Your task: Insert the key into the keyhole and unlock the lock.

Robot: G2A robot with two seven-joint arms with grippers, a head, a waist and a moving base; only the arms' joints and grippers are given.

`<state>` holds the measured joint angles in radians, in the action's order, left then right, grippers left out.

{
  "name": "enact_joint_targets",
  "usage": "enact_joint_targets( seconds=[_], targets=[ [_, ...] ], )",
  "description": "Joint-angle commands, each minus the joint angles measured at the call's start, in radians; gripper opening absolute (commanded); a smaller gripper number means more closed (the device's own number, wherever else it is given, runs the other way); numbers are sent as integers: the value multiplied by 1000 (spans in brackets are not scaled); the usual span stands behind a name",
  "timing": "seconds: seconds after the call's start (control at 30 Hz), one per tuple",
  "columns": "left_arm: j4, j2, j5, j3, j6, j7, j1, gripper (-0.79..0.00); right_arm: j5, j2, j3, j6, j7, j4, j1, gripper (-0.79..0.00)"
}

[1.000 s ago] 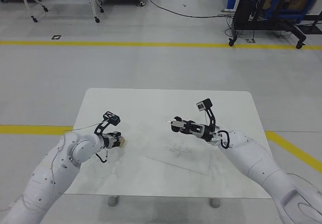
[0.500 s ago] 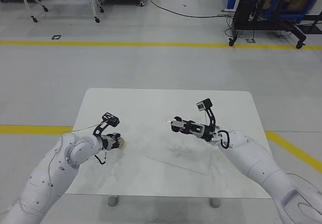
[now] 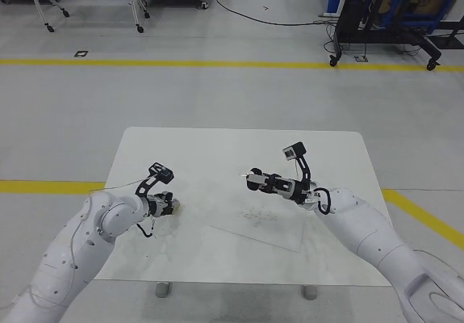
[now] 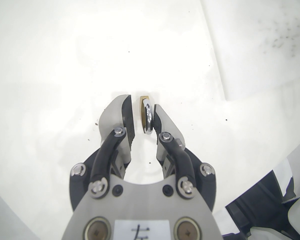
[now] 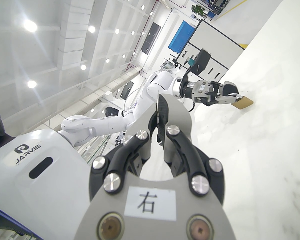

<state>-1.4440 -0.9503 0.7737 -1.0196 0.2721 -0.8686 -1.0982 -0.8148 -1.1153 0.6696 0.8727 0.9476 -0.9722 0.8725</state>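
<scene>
Over table (image 3: 215,145), left claw (image 4: 142,103) released around lock (image 5: 244,103) shackle — right claw (image 5: 160,101) clenched on key (image 3: 243,174), barely discernible.

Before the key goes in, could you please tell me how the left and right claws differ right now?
The left claw sits at the table; the right claw hangs above it. The left is open, straddling the shackle of the lock; the right is shut, apparently on the key. Both are the same grey-and-black design.
</scene>
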Motion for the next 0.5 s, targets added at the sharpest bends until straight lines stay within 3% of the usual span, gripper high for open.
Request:
enact_joint_targets(
  seconds=[0.0,0.1,0.3,0.47],
  targets=[
    [0,-1,0,0,0,-3,-1,-656,0,0,0,0,0,0,0,-785],
    [3,-1,4,-1,-2,-13,-1,-785,0,0,0,0,0,0,0,-785],
    [6,-5,15,-12,-40,22,-1,-785,0,0,0,0,0,0,0,-785],
    [18,-10,-38,-36,-46,126,-13,-785,0,0,0,0,0,0,0,-785]
  ],
)
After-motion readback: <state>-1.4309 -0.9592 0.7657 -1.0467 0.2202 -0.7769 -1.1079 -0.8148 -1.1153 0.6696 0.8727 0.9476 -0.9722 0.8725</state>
